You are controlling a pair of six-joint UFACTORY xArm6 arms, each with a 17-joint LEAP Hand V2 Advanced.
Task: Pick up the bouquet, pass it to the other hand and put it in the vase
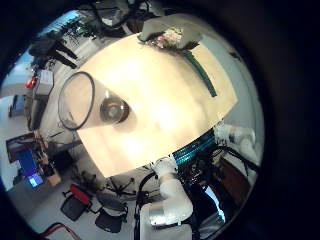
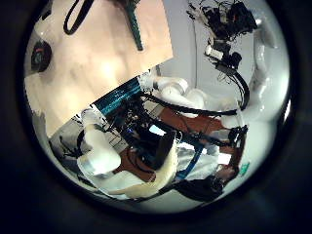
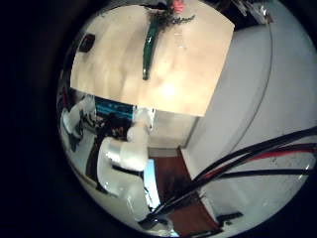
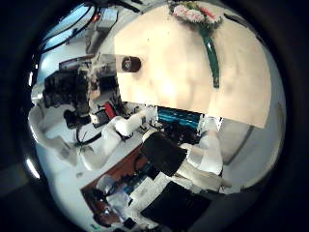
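1. The bouquet [image 4: 207, 43] lies flat on the tabletop [image 4: 164, 77]. Taking the tabletop's robot-side edge as 6 o'clock, the bouquet sits at about 1 o'clock, close to the far edge
2. Its flower end [image 4: 192, 14] points to 12 o'clock and the long stem [image 4: 212, 68] runs back towards 6 o'clock, stopping short of the near edge
3. The right robot hand's palm views both show the bouquet [image 3: 154, 40] small and at the far side of the tabletop [image 3: 168, 69], so it is well apart from that robot hand, with nothing touching or holding it
4. The vase [image 1: 94, 100] stands upright at about 9 to 10 o'clock on the tabletop [image 1: 160, 100], near that side's edge. Its clear wall rises from a dark base [image 1: 113, 108]
5. In the left robot hand's little finger side view the vase rim looms large, so the vase is near that palm, while the bouquet [image 1: 185, 50] lies well apart from it, across the tabletop at about 1 o'clock
6. No fingers of either robot hand show clearly in any view, so I cannot tell whether the left or the right robot hand is released or clenched
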